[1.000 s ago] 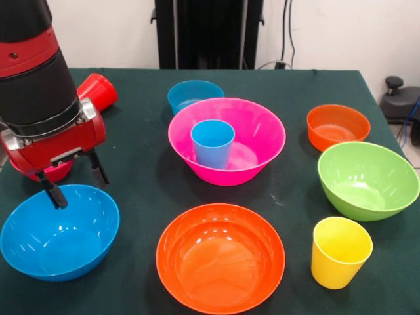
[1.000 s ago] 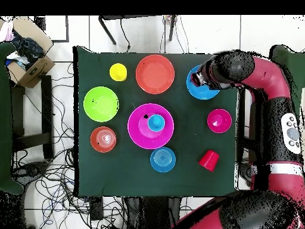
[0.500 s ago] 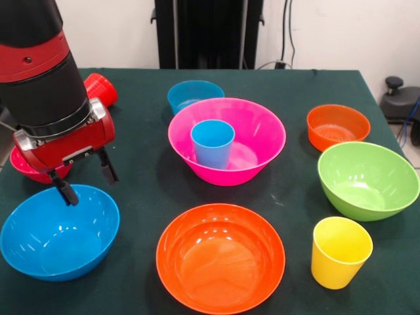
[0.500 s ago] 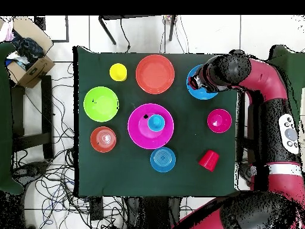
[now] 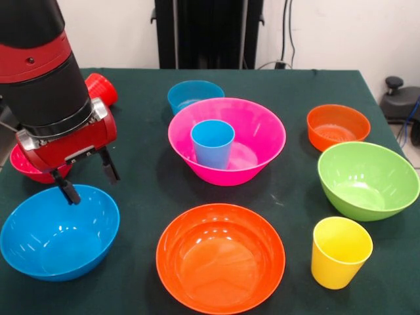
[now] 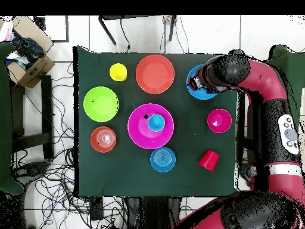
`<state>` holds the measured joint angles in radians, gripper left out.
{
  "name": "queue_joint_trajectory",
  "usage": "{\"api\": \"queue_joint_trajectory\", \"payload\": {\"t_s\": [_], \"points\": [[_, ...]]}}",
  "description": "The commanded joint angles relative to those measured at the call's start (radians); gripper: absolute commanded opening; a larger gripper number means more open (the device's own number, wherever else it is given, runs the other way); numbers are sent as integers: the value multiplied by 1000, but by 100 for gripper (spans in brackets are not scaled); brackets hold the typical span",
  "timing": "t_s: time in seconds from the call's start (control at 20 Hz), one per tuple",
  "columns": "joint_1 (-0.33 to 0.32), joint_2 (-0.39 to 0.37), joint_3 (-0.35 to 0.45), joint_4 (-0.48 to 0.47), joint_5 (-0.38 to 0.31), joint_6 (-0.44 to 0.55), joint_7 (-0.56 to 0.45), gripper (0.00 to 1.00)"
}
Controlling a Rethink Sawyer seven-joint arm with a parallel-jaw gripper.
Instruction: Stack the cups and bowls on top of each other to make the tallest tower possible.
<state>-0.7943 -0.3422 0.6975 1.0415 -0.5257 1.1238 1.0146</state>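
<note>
The large pink bowl (image 5: 262, 131) stands mid-table with the light blue cup (image 5: 212, 143) upright inside it; both also show in the overhead view (image 6: 140, 130), (image 6: 156, 123). My gripper (image 5: 88, 180) is open and empty, its fingers just above the far rim of the large blue bowl (image 5: 59, 233). The small red bowl (image 5: 25, 168) is partly hidden behind the gripper. The red cup (image 5: 98, 88) lies on its side at the far left. The large orange bowl (image 5: 220, 257), the green bowl (image 5: 367, 178) and the yellow cup (image 5: 340, 252) stand apart on the table.
A small blue bowl (image 5: 195, 94) stands behind the pink bowl and a small orange bowl (image 5: 337, 126) at the far right. In the overhead view, cables and a cardboard box (image 6: 27, 56) lie on the floor beside the table.
The gripper has lowered a little and shifted slightly right in the front view, staying open over the blue bowl's rim. No object has moved.
</note>
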Motion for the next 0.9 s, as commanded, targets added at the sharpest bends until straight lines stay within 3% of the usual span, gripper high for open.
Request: {"api": "queue_joint_trajectory", "payload": {"t_s": [0.05, 0.3, 0.9], "points": [[5, -57, -17, 135, -85, -61, -235, 100], [-5, -66, -23, 162, -97, -80, -211, 100], [4, -41, -16, 111, -121, -102, -218, 100]]}}
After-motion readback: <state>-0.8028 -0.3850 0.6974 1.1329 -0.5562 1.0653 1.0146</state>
